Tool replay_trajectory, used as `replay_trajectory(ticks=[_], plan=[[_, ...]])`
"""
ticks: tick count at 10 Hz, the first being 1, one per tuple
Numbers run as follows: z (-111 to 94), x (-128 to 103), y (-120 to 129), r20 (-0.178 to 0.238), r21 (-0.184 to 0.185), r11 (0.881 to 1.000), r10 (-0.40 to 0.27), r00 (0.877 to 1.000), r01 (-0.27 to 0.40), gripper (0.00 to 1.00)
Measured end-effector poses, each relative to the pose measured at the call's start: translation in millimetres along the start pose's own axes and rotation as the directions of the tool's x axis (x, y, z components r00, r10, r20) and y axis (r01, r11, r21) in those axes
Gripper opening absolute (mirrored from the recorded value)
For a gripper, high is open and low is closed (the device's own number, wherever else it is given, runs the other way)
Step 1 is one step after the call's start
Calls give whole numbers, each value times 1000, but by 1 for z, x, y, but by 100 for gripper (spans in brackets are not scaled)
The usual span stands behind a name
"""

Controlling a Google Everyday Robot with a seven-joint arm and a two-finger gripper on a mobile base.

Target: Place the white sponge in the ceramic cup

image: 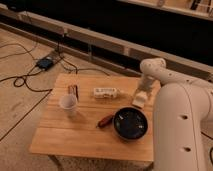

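The white sponge shows as a small cream block at the right of the wooden table, just behind the dark bowl. My gripper points down right over it, at its top; whether it touches or holds the sponge I cannot tell. The ceramic cup stands upright on the left part of the table, well away from the gripper. My white arm fills the right side of the view.
A wide dark bowl sits in front of the sponge. A white oblong item lies mid-table, a reddish-brown item beside the bowl, a dark thin item behind the cup. Cables lie on the floor at left.
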State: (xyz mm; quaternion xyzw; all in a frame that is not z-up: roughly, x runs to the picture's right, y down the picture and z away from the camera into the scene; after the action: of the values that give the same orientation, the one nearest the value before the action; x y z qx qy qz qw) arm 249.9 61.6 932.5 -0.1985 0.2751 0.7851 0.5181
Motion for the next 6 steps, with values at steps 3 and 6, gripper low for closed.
replay_trajectory(ticks=[3, 6], plan=[[9, -5, 1, -12, -6, 1000, -1, 1000, 1, 65], [18, -7, 2, -28, -1, 1000, -10, 1000, 10, 65]])
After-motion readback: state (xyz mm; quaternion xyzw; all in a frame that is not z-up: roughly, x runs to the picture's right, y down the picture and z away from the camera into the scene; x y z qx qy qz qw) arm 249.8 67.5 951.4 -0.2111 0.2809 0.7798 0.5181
